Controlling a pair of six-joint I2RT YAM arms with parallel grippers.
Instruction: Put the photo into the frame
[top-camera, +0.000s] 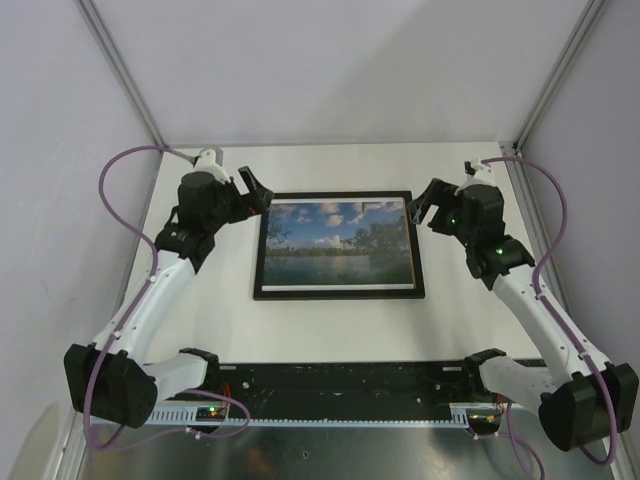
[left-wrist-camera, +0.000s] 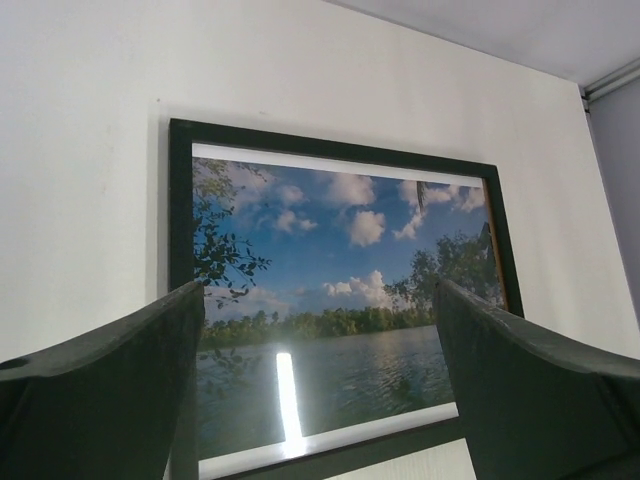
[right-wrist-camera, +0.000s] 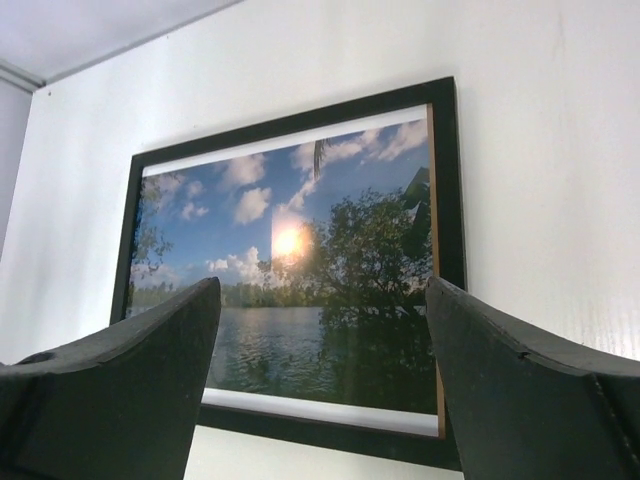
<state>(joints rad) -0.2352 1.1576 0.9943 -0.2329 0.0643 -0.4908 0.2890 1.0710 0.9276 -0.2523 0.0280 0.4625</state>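
Note:
The black frame (top-camera: 338, 294) lies flat, face up, in the middle of the white table, and the photo (top-camera: 337, 242) of sky, trees and water shows inside it behind the pane. My left gripper (top-camera: 255, 190) hovers open just off the frame's far left corner, nothing between its fingers. Off the far right corner, my right gripper (top-camera: 425, 205) is open and empty too. In the left wrist view the frame (left-wrist-camera: 180, 200) and photo (left-wrist-camera: 340, 260) show between the spread fingers of the left gripper (left-wrist-camera: 318, 290). The right wrist view shows the frame (right-wrist-camera: 447, 180) and photo (right-wrist-camera: 300, 270) beyond the right gripper (right-wrist-camera: 323, 285).
The white table (top-camera: 200, 320) is closed in by grey walls at the left, right and back, with metal posts (top-camera: 120, 70) in the far corners. A black rail (top-camera: 340, 385) carrying both arm bases runs along the near edge. Purple cables (top-camera: 108, 190) loop beside each arm.

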